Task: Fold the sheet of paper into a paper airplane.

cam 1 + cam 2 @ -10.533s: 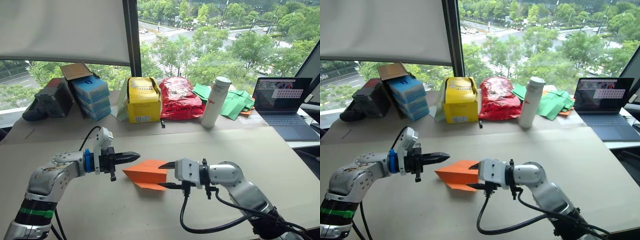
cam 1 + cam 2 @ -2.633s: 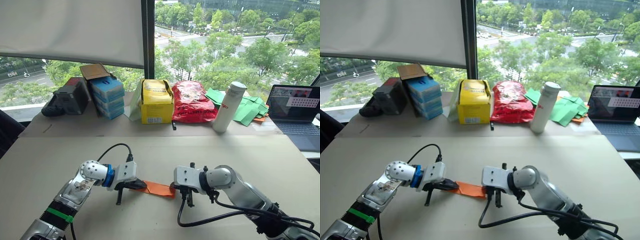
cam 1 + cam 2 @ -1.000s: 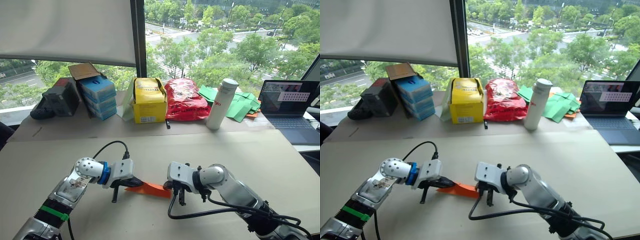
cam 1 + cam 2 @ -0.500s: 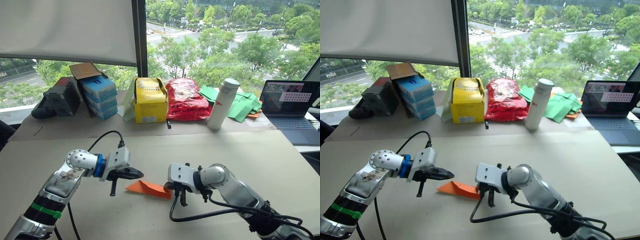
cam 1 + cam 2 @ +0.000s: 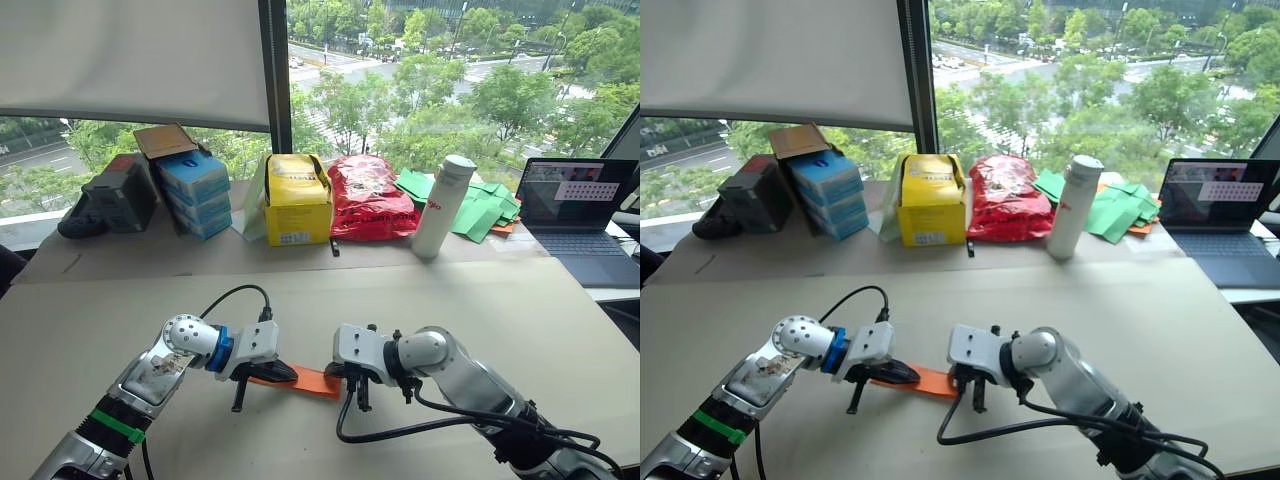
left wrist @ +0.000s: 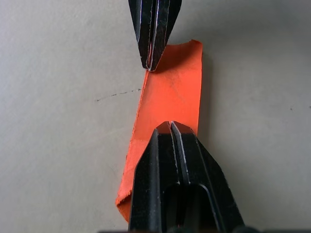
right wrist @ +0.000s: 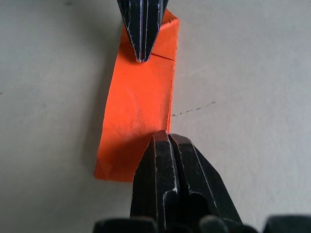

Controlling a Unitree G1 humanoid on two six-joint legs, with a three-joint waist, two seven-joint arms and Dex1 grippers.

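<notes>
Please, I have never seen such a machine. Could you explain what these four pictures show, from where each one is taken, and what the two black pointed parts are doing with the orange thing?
It is a humanoid robot with two arms. Two pictures come from cameras on its head, looking down over a table; the other two come from cameras on each wrist. The left gripper and right gripper are shut, their tips pressing on opposite ends of a folded sheet of paper lying flat. Neither lifts it. At the back stand boxes, a yellow box, a red bag, a white bottle, green paper pieces and a laptop.

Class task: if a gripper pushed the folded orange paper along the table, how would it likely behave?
The orange paper looks thin and layered, so it would probably slide lightly, perhaps buckling. One end curls upward, so it may spring open if the left gripper and right gripper lift.
</notes>
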